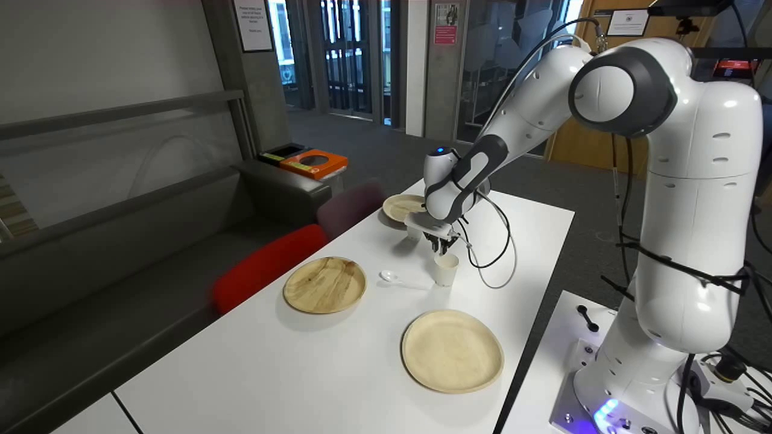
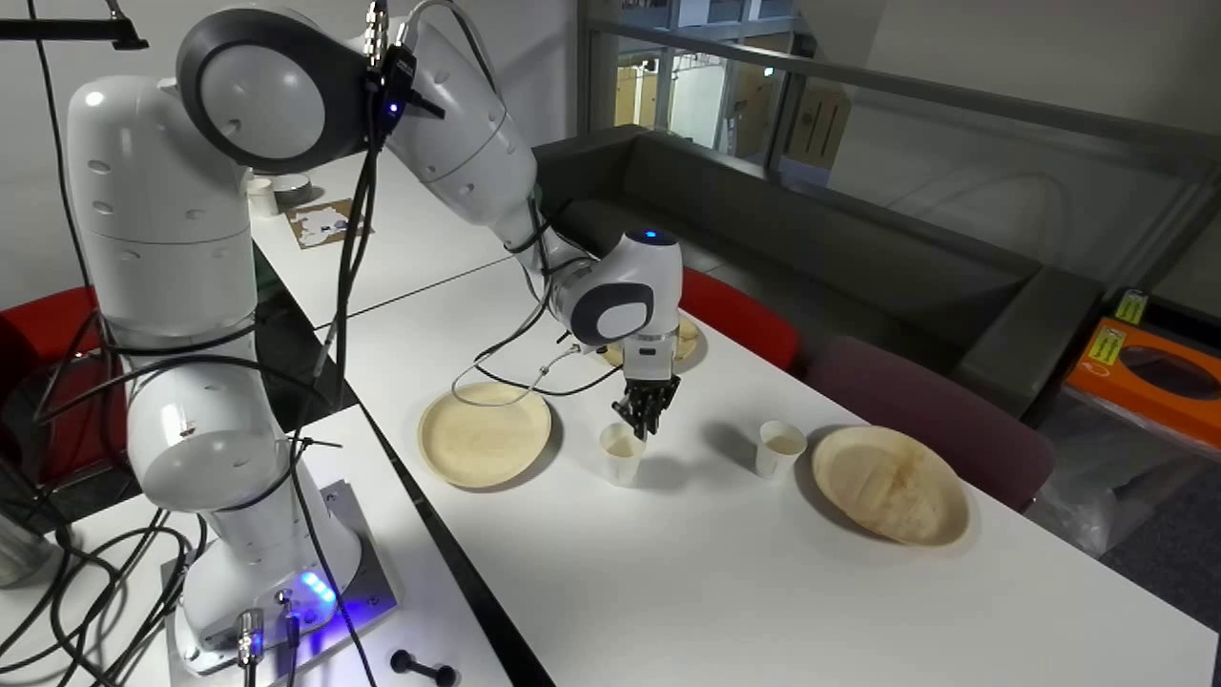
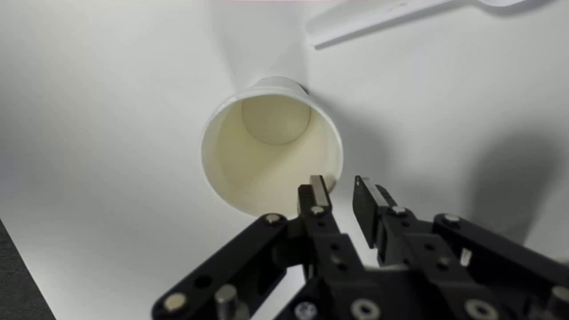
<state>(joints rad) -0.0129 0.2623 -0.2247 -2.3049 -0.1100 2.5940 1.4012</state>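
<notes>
Gripper (image 3: 338, 184), parted by a narrow gap, at the rim of an upright white cup (image 3: 266, 164) on a white table (image 1: 241, 374); in the wrist view, one fingertip (image 3: 318, 191) across the cup's mouth, one outside; contact not determinable. Near the cup, a white spoon (image 1: 392, 277); farther off, a second cup (image 2: 779, 448) beside a wooden plate (image 2: 890, 485).

Seemingly an office lounge, a dark sofa (image 1: 132, 259) is lining a wall (image 1: 102, 60), notices (image 1: 252, 24) are hanging on pillars (image 1: 443, 90), glass doors (image 1: 347, 57) are standing beyond a white table (image 1: 301, 374)
</notes>
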